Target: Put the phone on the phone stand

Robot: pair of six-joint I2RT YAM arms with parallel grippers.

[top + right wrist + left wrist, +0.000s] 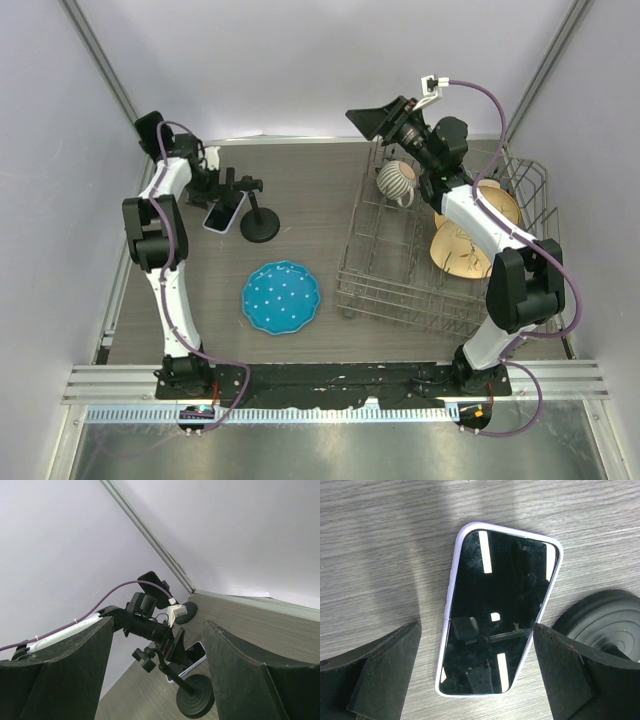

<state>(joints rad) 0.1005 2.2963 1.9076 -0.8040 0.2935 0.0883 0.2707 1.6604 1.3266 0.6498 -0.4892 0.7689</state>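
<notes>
Lilac-cased black phone (pixel 497 610) lying flat, round-based black stand (pixel 605 625) at its 4 o'clock | left gripper (pixel 477 672) wide open astride it, empty; right gripper (pixel 157 630) open, empty | pinch long edges squarely.

Robotics lab test cell: plain white panel walls (pixel 300 60) on metal framing (pixel 98 55), left arm (pixel 165 270), right arm (pixel 480 225) bolted to aluminium rail (pixel 100 382), wood-grain tabletop (pixel 310 190) carrying household props: dish rack (pixel 400 290), blue plate (pixel 280 297)

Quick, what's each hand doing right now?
Left hand: open, straddling the phone, not gripping it.
Right hand: open, holding nothing.
</notes>
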